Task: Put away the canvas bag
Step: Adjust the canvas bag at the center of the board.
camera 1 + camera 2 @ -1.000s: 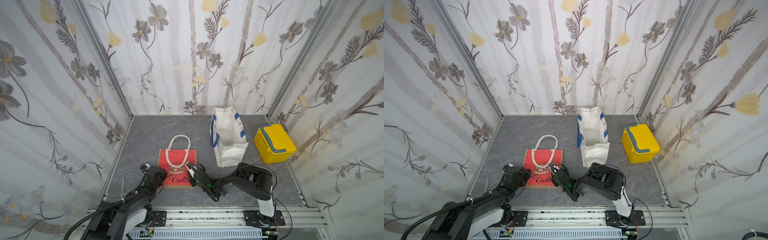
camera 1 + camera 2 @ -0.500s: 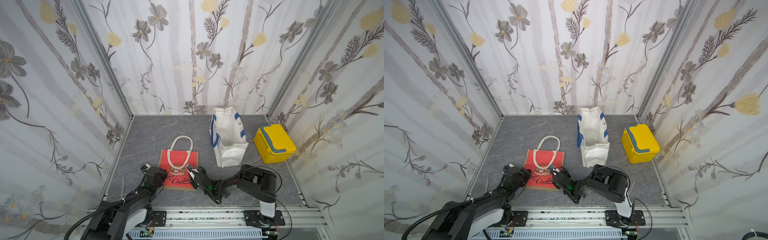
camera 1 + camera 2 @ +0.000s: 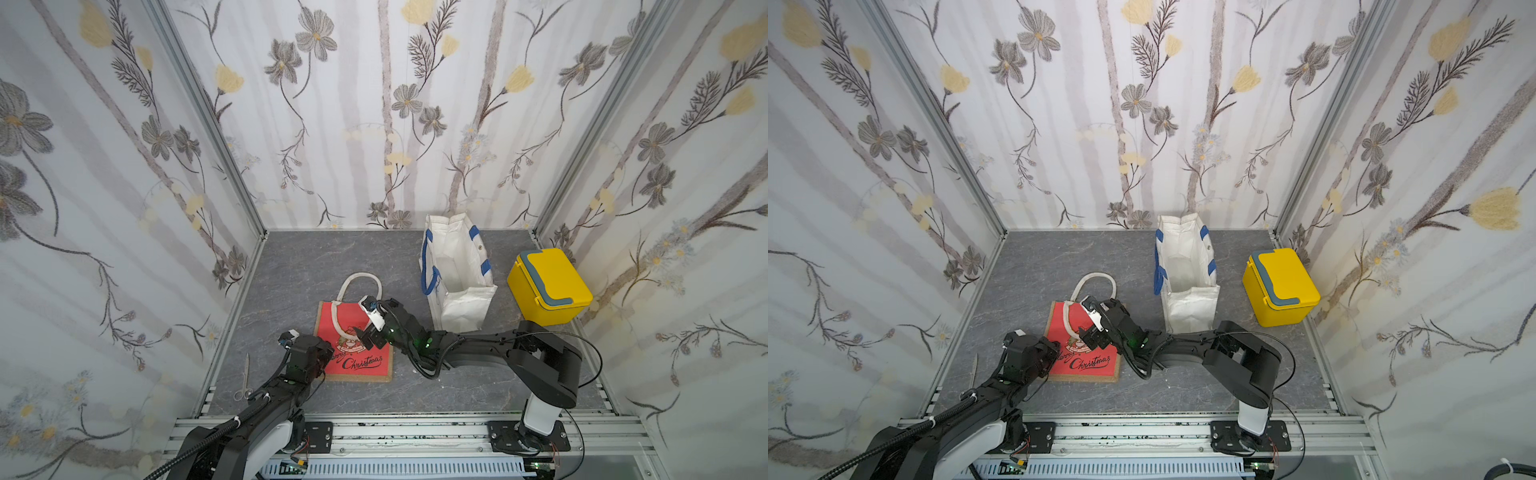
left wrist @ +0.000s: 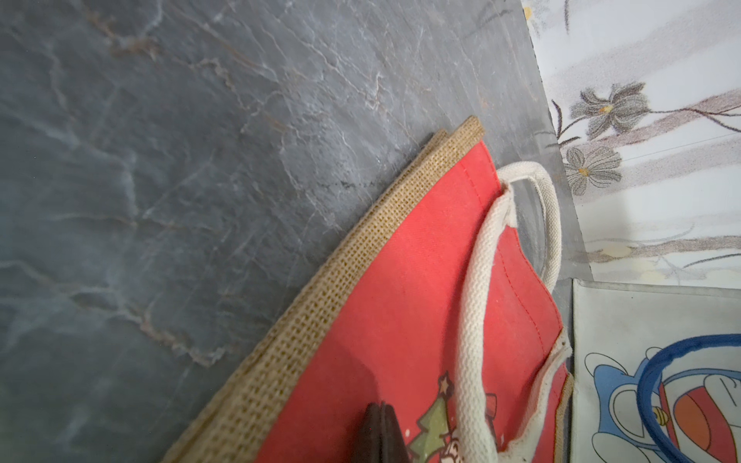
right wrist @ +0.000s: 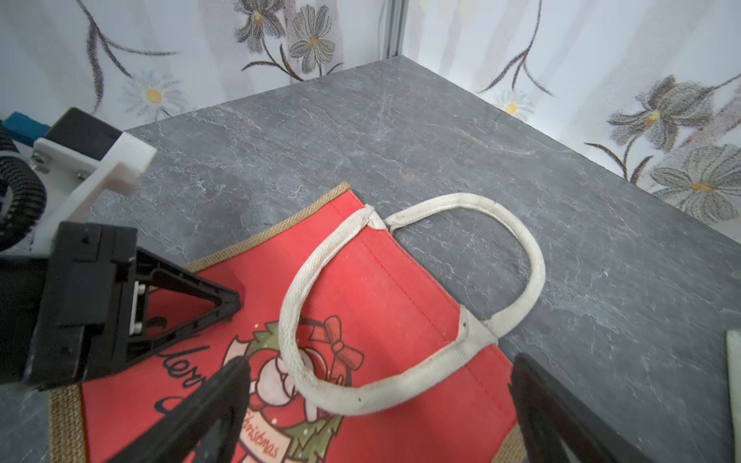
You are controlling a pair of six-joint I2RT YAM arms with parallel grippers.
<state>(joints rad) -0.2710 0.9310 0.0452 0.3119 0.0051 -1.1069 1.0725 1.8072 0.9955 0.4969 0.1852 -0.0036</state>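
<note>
Red canvas bag (image 3: 358,354) is lying flat, burlap-edged, white rope handles (image 5: 530,256) splaying, Christmas print facing up. Left gripper (image 4: 379,433) is sitting closed over it; right gripper (image 5: 379,366) is hovering with jaws wide apart.

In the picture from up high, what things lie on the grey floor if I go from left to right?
In a top view: scissors → red Christmas bag → white bag with blue handles → yellow box.

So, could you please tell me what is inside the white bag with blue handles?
The white bag stands open: only its pale lining shows, and no item is visible. Its bottom behind the near wall is hidden.
</note>
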